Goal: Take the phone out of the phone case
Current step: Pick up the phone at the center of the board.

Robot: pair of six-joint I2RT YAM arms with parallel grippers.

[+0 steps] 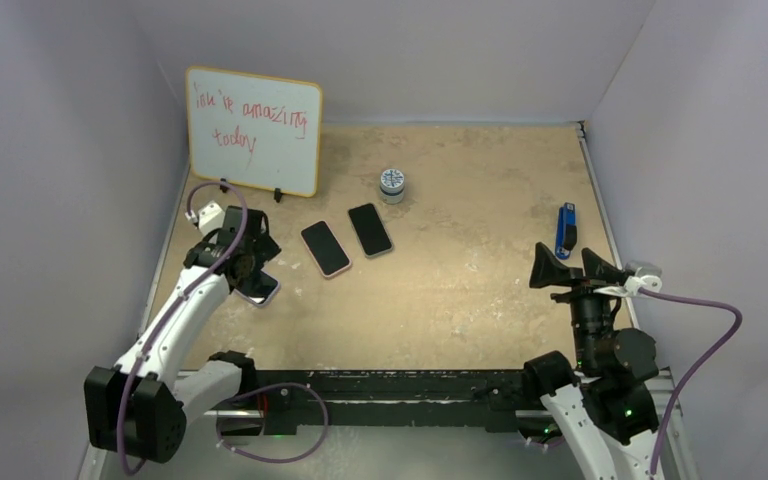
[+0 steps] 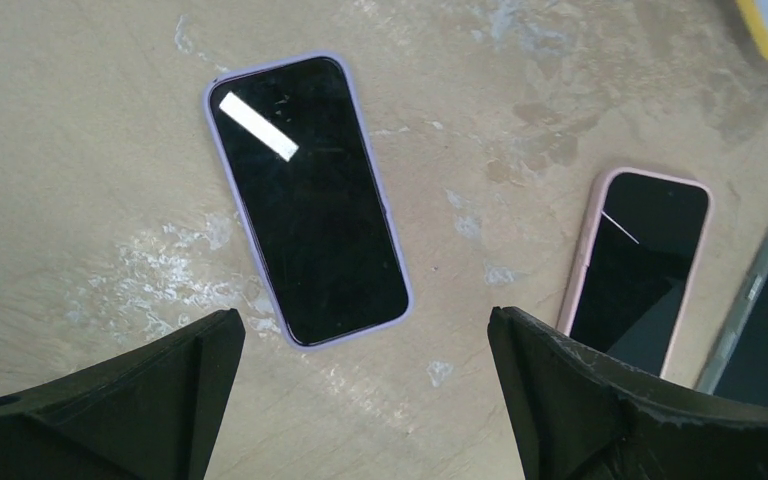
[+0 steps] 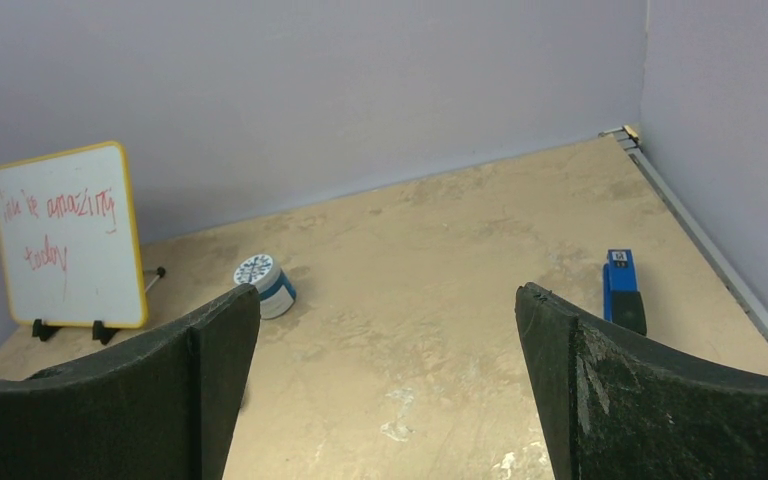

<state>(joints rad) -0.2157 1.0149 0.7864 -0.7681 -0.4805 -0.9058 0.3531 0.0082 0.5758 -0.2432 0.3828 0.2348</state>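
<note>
Jaws on left arm (image 1: 175, 320) spread above lilac-cased phone (image 2: 305, 200); right arm (image 1: 600, 330) upright.

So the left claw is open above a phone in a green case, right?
Not quite. The phone sits in a light purple case, not a green one, as the left wrist view shows. The left claw is indeed open above it.

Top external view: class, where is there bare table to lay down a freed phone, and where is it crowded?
Bare: the broad middle between the grey-cased phone and the blue tool, and the far right corner beyond the round tin. Crowded: the left, where whiteboard, pink-cased phone, lilac-cased phone and left gripper sit close.
</note>
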